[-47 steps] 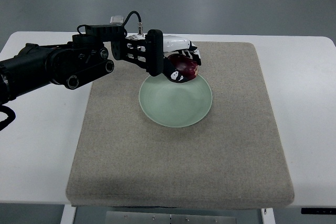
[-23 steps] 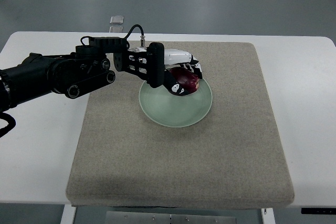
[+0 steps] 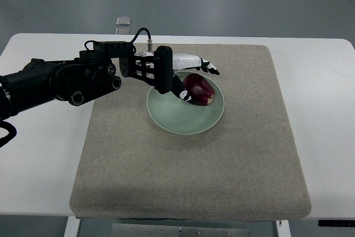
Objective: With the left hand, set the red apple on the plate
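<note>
The dark red apple (image 3: 199,89) lies in the pale green plate (image 3: 183,117), at its upper right part. My left hand (image 3: 191,73) reaches in from the left on a black arm and hovers over the plate's far rim. Its white and black fingers (image 3: 206,66) are spread open behind the apple, and the thumb sits low at the apple's left side. Whether the thumb touches the apple I cannot tell. My right hand is out of sight.
The plate rests on a grey-beige mat (image 3: 188,170) covering most of a white table (image 3: 321,109). A small clear object (image 3: 123,20) lies on the floor beyond the table's far edge.
The fingers have opened off the apple, which now sits lower in the plate and shows fully. The arm has barely shifted.
</note>
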